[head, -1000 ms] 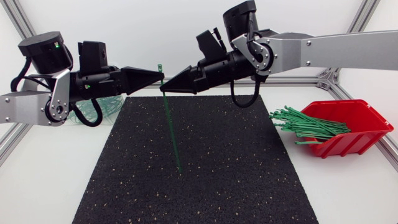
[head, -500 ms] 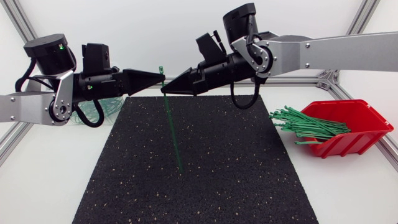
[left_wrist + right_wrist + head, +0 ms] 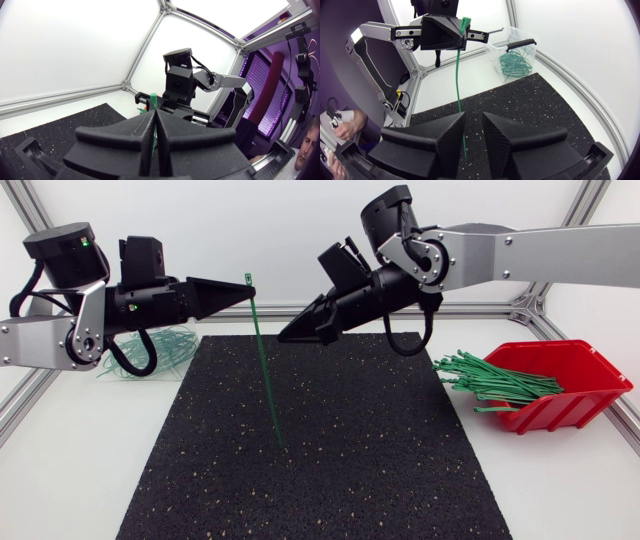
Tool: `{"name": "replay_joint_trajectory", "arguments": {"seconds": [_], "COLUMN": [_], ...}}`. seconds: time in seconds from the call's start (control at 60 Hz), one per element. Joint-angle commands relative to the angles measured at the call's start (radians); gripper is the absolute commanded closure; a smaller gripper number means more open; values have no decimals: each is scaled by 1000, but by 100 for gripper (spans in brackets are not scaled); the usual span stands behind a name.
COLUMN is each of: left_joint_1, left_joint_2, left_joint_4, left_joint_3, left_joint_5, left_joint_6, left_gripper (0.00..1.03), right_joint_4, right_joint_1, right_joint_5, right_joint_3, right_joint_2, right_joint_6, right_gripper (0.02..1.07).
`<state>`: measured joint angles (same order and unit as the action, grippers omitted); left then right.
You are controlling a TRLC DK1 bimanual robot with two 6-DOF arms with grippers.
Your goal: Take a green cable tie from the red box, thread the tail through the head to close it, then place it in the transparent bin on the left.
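Observation:
My left gripper (image 3: 250,289) is shut on a green cable tie (image 3: 264,370) just below its head, high over the mat's far edge. The tie hangs straight down, unlooped, its tail toward the black mat (image 3: 330,470). In the left wrist view the tie's head (image 3: 153,100) pokes out above the shut fingers (image 3: 145,131). My right gripper (image 3: 285,337) stands a little to the right of the tie, open and apart from it. Its wrist view shows the gap of the right gripper (image 3: 473,122) empty, the tie (image 3: 458,75) ahead. The red box (image 3: 575,395) holds several green ties (image 3: 495,380).
The transparent bin (image 3: 150,358) stands at the back left behind my left arm, with several closed green ties in it; the right wrist view shows the bin (image 3: 516,50) beyond the mat. Aluminium frame rails run along the table's far edge.
My right gripper has opened, let go of the tie and drawn back to the right. My left gripper has lifted slightly and shifted left with the tie.

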<state>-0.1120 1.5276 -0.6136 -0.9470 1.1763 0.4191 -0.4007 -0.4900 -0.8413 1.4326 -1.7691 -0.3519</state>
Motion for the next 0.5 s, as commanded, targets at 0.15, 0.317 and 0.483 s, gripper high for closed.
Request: {"name": "replay_joint_trajectory", "arguments": {"seconds": [0.15,0.317,0.483], "left_joint_1": [-9,-40,-64], "left_joint_2": [-52,-53,-60], "left_joint_4": [314,456,612], "left_joint_3": [-91,-138,-210], "left_joint_5": [-87,-144,-188], "left_joint_6": [-206,-278,-336], "left_gripper": [100,100,100], "right_joint_4": [-156,-211,-271], "right_joint_1": [-25,-28,-53], "right_joint_5": [137,251,349], "right_joint_3": [19,-11,-28], "right_joint_2": [68,92,111], "right_joint_6": [-203,-275,-338], "right_gripper": [72,19,18]}}
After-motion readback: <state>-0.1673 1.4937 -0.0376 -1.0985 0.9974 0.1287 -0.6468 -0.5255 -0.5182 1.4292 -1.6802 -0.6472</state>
